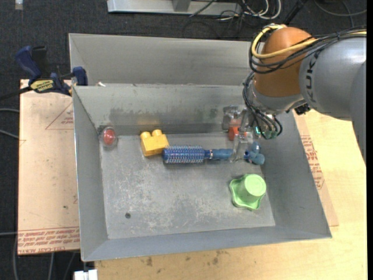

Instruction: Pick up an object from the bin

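- The gripper hangs low at the right of the grey bin, right at the handle end of a blue hairbrush; whether it is open or closed cannot be told
- The hairbrush lies flat mid-bin, bristle end touching a yellow toy block
- A green cup lies near the gripper, towards the front; a small red ball sits by the left wall

Robot lab: arm over metal bin, cables on floor

Arm in from R, wrist bent down; gripper low, prob. vertical.
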Robot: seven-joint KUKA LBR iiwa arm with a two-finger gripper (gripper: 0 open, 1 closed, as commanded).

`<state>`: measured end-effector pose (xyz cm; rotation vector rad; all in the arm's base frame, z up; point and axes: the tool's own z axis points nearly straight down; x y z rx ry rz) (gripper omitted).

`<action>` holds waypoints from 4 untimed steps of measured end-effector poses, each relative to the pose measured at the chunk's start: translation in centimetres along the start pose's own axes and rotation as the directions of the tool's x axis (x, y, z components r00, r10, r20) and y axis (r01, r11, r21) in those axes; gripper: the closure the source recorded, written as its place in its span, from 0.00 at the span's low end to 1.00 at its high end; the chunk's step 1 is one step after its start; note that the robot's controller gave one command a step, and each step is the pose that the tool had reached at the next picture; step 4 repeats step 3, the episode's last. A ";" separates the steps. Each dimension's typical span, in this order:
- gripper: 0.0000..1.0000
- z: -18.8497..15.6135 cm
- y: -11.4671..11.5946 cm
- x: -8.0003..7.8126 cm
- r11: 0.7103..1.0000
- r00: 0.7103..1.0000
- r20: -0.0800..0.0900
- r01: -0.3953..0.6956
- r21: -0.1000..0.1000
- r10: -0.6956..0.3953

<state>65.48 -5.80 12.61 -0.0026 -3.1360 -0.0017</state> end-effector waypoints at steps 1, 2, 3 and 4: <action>0.00 6.0 4.0 1.9 1.000 1.000 0.001 0.010 -0.002 -0.010; 1.00 5.6 3.7 1.7 1.000 1.000 0.008 0.007 0.000 -0.007; 1.00 -9.4 4.8 2.4 1.000 1.000 0.016 0.003 0.000 -0.003; 1.00 -9.4 4.8 2.4 1.000 1.000 0.016 0.003 0.000 -0.003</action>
